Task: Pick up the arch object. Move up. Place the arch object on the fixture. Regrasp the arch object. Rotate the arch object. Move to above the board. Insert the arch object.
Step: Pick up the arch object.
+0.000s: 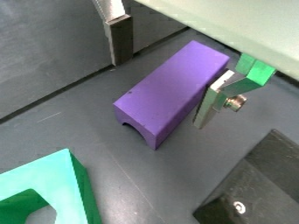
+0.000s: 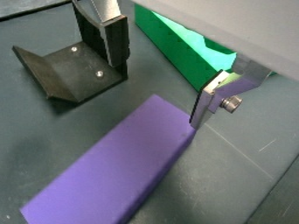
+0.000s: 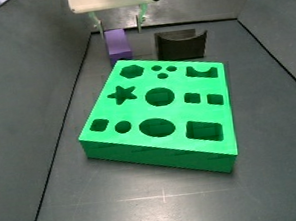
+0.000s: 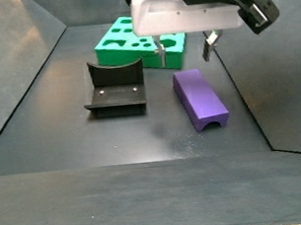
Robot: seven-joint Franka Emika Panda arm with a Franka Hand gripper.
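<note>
Wrist views: gripper (image 1: 163, 66) spread wide, fingers (image 1: 212, 103) either side of arch object (image 1: 172, 91), holding nothing. Arch object (image 2: 111, 171) flat on floor beside fixture (image 2: 68, 70).

Side views: arch object (image 4: 201, 98) between fixture (image 4: 116, 88) and wall, near board (image 4: 140, 43); gripper (image 4: 208, 48) just above it.

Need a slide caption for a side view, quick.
Open gripper hovers above the purple arch object, lying on the floor beside the fixture.

Dark grey floor (image 3: 67, 202) — faintly scratched — ringed by sloping grey walls (image 4: 23, 56)

Arch object (image 4: 201, 97) beside fixture (image 4: 114, 89), under gripper (image 4: 208, 48)
</note>
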